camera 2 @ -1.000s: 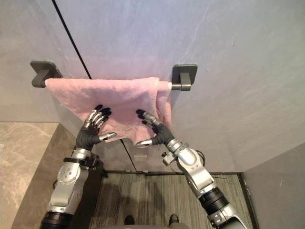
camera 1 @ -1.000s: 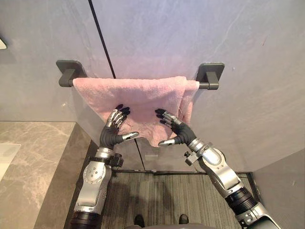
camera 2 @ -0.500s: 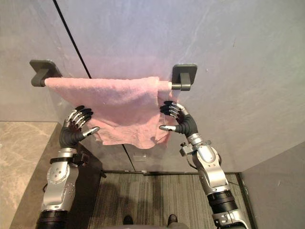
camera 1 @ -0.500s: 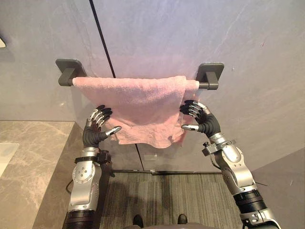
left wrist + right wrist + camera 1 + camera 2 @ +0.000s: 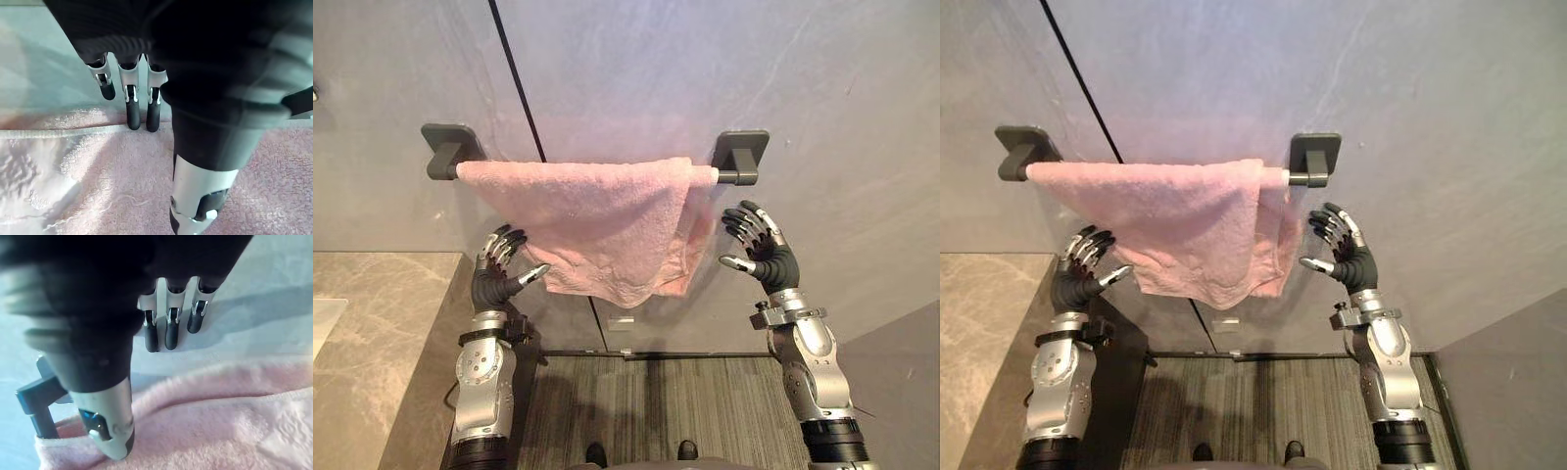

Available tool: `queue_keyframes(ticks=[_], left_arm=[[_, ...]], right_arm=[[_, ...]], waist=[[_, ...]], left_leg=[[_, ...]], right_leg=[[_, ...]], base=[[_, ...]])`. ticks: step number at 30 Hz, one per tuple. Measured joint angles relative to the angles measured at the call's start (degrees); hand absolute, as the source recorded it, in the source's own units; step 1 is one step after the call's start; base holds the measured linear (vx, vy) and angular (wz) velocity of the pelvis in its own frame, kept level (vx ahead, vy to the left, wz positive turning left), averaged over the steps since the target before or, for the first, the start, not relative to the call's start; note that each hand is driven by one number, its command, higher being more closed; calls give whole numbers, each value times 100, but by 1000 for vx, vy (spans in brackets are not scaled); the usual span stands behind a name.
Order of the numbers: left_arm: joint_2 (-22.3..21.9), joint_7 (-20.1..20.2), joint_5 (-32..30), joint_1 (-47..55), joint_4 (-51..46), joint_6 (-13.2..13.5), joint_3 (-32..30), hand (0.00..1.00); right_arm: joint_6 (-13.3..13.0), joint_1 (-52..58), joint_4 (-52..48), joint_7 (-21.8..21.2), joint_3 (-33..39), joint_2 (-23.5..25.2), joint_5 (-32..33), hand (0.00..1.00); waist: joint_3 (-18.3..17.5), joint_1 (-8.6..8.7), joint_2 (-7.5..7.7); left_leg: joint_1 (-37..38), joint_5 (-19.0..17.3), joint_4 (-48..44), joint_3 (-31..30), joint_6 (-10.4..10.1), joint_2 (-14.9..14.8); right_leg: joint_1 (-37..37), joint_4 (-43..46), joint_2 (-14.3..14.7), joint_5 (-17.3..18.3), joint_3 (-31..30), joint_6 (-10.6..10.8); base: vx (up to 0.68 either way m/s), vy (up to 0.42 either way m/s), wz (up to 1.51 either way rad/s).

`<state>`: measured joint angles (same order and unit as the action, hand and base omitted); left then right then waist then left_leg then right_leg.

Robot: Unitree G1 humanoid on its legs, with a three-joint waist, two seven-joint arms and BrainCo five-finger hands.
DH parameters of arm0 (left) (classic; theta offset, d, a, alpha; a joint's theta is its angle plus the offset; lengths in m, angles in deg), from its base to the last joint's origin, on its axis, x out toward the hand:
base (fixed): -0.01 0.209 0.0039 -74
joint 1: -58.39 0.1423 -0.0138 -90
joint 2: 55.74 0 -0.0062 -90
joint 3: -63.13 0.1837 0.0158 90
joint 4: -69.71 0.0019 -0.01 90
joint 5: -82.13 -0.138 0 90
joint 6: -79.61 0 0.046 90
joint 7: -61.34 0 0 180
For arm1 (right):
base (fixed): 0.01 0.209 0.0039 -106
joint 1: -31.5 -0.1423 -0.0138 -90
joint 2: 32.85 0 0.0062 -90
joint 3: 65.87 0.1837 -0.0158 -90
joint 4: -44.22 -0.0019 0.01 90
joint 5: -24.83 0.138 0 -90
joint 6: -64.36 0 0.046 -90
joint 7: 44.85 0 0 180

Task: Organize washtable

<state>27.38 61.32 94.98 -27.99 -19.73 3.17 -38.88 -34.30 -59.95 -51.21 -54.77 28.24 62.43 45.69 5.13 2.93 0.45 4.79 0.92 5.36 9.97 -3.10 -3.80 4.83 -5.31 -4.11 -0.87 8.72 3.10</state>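
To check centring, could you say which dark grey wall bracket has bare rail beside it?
The right bracket; the pink terry towel reaches the left bracket.

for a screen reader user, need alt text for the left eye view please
A pink towel hangs unevenly over a dark rail on a grey wall. The robot's left hand and right hand are held up open on either side of it, holding nothing. A marble counter sits at lower left.
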Motion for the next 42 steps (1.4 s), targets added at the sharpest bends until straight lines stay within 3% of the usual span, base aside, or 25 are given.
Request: queue_keyframes(ticks=[14, 20, 27, 42], left_arm=[[-416, 376, 294, 971, -562, 37, -408, 0], [-445, 528, 436, 1286, -372, 33, -474, 0], [-426, 625, 146, 1465, 872, -192, -366, 0], [-392, 586, -904, 1664, 2790, -348, -122, 0]], right_arm=[[1, 923, 13, 53, 1034, 25, -584, 0], [14, 1237, 670, 127, 1350, 18, -1003, 0], [38, 1621, 1733, 120, 1260, 21, -1418, 0], [211, 2130, 3297, 228, 750, 32, -2300, 0]], waist=[[-1, -7, 1], [-1, -11, 1], [-5, -24, -5], [-149, -61, -80]], left_leg=[[8, -3, 0, -39, 1, 0], [10, -2, 0, -79, 1, 2], [67, 2, -1, -90, 1, 1], [211, 1, 0, 37, -4, -29]], right_leg=[[23, 9, -6, 0, 37, 3], [50, 11, -9, 6, 75, 7], [125, 84, -20, 30, 85, 19], [-5, 554, -94, 271, 61, 52]], base=[[0, 0, 1], [0, 0, 2], [-16, -4, 1], [-34, -5, -1]])
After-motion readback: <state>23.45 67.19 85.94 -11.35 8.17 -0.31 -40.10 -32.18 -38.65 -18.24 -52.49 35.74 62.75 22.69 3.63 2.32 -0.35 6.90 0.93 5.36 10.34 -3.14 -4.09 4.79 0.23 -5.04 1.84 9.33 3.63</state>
